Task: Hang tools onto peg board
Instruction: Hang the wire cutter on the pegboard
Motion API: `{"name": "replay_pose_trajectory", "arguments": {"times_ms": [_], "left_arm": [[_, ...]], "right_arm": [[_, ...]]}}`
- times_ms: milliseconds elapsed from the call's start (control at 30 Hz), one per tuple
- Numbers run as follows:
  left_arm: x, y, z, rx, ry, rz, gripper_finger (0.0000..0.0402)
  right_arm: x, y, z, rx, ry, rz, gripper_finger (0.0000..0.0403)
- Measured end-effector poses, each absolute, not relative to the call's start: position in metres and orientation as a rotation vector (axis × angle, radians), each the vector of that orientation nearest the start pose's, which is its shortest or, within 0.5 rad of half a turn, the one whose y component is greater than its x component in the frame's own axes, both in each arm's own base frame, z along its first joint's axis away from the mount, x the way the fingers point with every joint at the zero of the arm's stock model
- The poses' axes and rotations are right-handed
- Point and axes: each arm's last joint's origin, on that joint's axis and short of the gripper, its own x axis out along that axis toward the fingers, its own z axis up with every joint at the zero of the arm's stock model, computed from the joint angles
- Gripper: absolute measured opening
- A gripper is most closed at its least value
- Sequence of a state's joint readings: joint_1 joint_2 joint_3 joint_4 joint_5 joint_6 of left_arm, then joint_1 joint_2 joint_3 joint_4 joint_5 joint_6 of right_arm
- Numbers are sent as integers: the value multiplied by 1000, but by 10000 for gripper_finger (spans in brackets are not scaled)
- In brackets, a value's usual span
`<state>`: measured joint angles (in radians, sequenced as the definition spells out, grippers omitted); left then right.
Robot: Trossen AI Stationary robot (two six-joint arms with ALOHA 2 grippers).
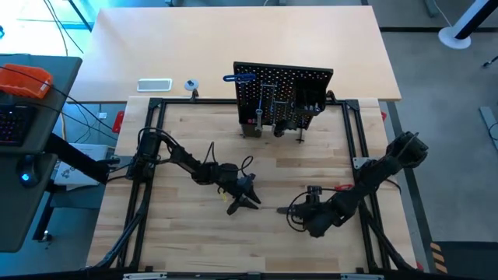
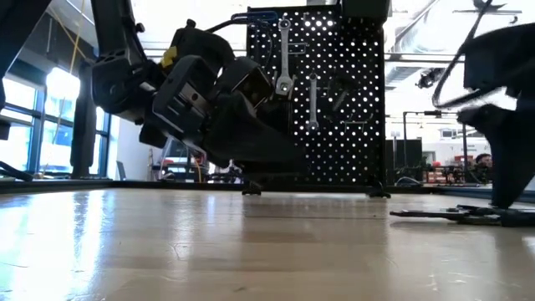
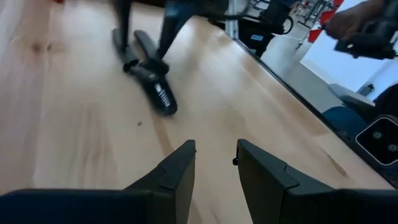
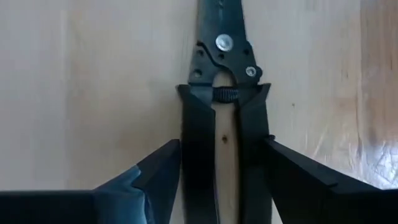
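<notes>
The black-handled pliers (image 4: 221, 43) lie flat on the wooden table, also seen in the low view (image 2: 456, 215). My right gripper (image 1: 302, 210) is down at them, near the table's front right, with its fingers around the two handles. My left gripper (image 3: 215, 158) is open and empty, low over the table's middle (image 1: 249, 196), pointing at the pliers (image 3: 152, 84). The peg board (image 1: 284, 93) stands upright at the far edge. A blue-handled key (image 1: 240, 78) and silver wrenches (image 2: 285, 50) hang on it. My right gripper has the pliers' two handles (image 4: 194, 155) between its two fingers, one finger against the outer side of each handle, behind the spring and pivot. The fingers come from above and lie along the handles. The pliers lie flat on the table.
A white tray (image 1: 154, 84) and a small tape roll (image 1: 191, 84) sit on the far table left of the peg board. Black frame rails (image 1: 154, 148) border the wooden work area. Bare wood lies between the grippers and the peg board.
</notes>
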<state>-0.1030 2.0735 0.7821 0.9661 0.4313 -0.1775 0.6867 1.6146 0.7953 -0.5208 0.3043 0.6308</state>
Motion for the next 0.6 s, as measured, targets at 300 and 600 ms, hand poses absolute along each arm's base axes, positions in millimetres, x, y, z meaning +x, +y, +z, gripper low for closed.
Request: {"name": "replay_pose_trajectory", "arguments": {"times_ms": [300,600], "left_arm": [[373,-54,93,-136,369,-445,113],[388,-62,93,28,430,-456,113]], "right_arm": [[215,146,119,-6,1105,-46,198],[230,143,127,-73,1047,-48,70]]}}
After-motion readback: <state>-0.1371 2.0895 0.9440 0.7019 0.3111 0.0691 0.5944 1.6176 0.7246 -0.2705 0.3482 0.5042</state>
